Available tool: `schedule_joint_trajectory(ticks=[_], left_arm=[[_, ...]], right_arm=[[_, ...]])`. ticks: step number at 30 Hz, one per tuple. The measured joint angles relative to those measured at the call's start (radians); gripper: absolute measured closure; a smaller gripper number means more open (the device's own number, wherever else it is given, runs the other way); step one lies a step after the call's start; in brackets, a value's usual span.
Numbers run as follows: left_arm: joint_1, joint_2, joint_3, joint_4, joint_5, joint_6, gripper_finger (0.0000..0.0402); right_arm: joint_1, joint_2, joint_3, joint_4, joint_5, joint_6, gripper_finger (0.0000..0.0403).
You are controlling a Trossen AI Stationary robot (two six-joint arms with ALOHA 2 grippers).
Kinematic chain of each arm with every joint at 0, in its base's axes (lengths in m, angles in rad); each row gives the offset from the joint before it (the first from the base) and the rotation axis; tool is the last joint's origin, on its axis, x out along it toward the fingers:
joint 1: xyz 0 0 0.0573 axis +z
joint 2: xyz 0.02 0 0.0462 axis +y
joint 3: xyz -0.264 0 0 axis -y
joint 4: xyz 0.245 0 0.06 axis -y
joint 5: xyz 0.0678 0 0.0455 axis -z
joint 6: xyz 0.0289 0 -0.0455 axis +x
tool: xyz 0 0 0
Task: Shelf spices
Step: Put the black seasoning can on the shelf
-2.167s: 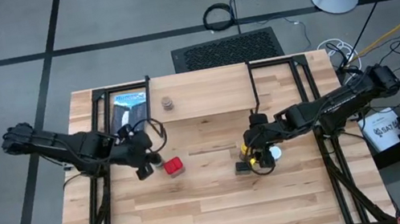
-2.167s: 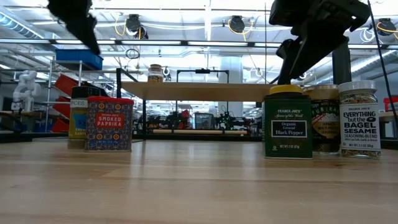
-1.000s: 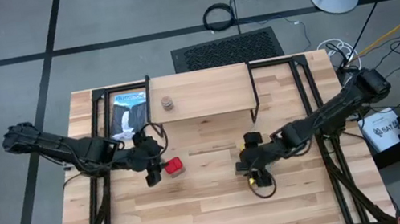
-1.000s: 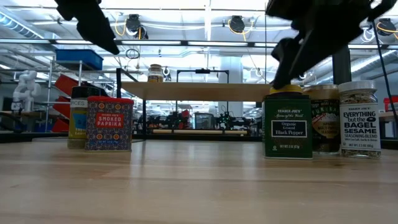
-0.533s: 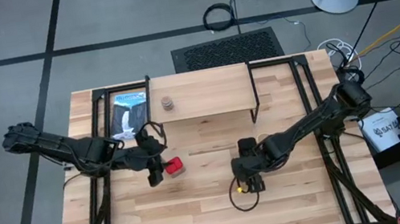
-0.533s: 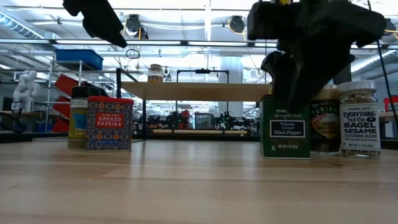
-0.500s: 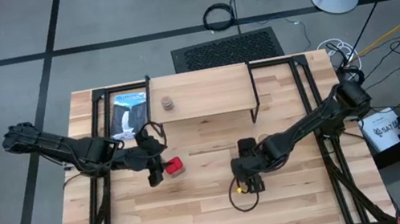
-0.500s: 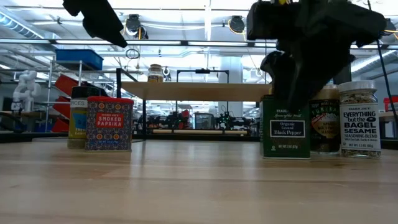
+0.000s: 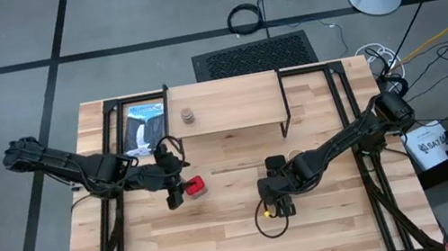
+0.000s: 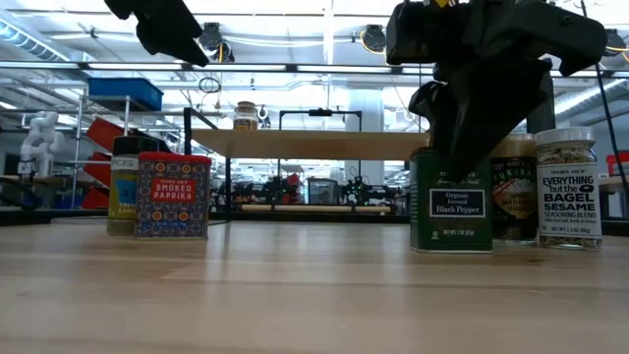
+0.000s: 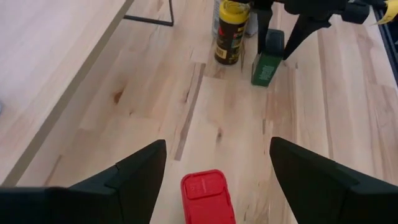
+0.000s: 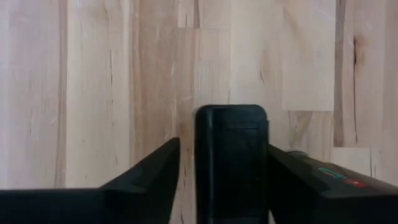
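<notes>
Right wrist view: black tin (image 12: 231, 163) sits between right gripper (image 12: 221, 180) fingers, jaws straddling it, small gaps either side, not clamped. Left gripper (image 11: 214, 180) hovers above red tin (image 11: 207, 197), jaws wide apart, tin between them, untouched. Low view: white-lidded jar (image 10: 567, 187) beside black tin; one jar (image 9: 188, 114) on shelf (image 9: 229, 103), rest of plank bare. Open tabletop (image 9: 224, 235) toward front edge.

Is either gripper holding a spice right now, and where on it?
The right gripper straddles the black pepper tin at its lid end; whether it grips cannot be told. The left gripper stands open above the red tin, holding nothing.
</notes>
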Motion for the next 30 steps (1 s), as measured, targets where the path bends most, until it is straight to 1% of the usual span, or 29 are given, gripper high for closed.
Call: schedule_joint_trajectory(ticks=[4,7,10,12,15,18,21,26,30], left_arm=[[0.0,0.0,0.0,0.007,0.0,0.0,0.0104],[0.0,0.0,0.0,0.007,0.0,0.0,0.0104],[0.0,0.0,0.0,0.018,0.0,-0.001,0.0104],[0.0,0.0,0.0,0.034,0.0,0.0,0.0104],[0.0,0.0,0.0,0.083,0.0,0.0,0.0104],[0.0,0.012,0.0,0.129,0.012,0.018,0.0104],[0.0,0.035,0.0,0.172,0.023,0.027,0.0104],[-0.004,0.079,0.0,0.205,0.027,0.076,0.0104],[-0.009,0.094,0.0,0.211,-0.015,0.12,0.0104]], right_arm=[[0.0,-0.001,0.0,0.0,0.0,0.0,0.0267],[0.0,-0.001,0.0,0.002,0.0,-0.002,0.0285],[0.0,-0.001,0.0,0.004,0.0,-0.001,0.0284],[0.0,-0.001,0.009,0.002,0.0,-0.001,0.0275],[-0.001,-0.001,0.041,0.003,0.0,0.0,0.0266],[-0.005,-0.001,0.086,-0.01,0.0,-0.015,0.027],[-0.015,-0.001,0.142,-0.018,0.0,-0.045,0.0274],[-0.043,-0.001,0.265,-0.1,0.003,-0.119,0.0273],[-0.081,-0.001,0.371,-0.18,0.006,-0.197,0.0272]])
